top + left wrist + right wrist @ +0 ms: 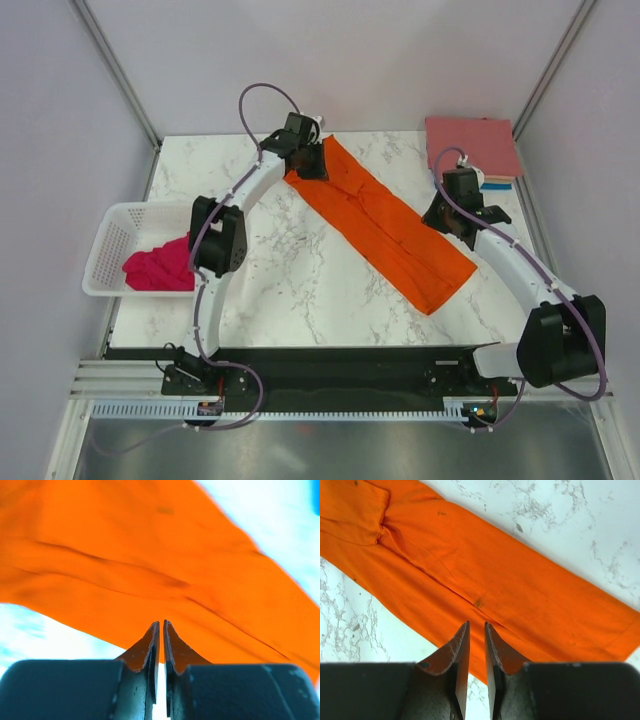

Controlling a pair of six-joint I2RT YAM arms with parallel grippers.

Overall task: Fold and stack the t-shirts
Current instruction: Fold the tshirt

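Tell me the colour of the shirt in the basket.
The shirt is magenta-pink; top view.

A white marble-patterned table (290,290) lies under the left gripper (311,168) and the right gripper (443,224). A white plastic mesh basket (105,250) sits well to the left of the left gripper, at the table's left edge. Pale grey walls (350,60) with aluminium posts (120,70) rise beyond both grippers. A black strip (330,362) runs along the near edge behind them.

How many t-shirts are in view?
4. An orange shirt lies spread across the table, a magenta shirt is in the basket, and a folded pink shirt sits on a blue shirt at the far right corner. More may be hidden in that stack.
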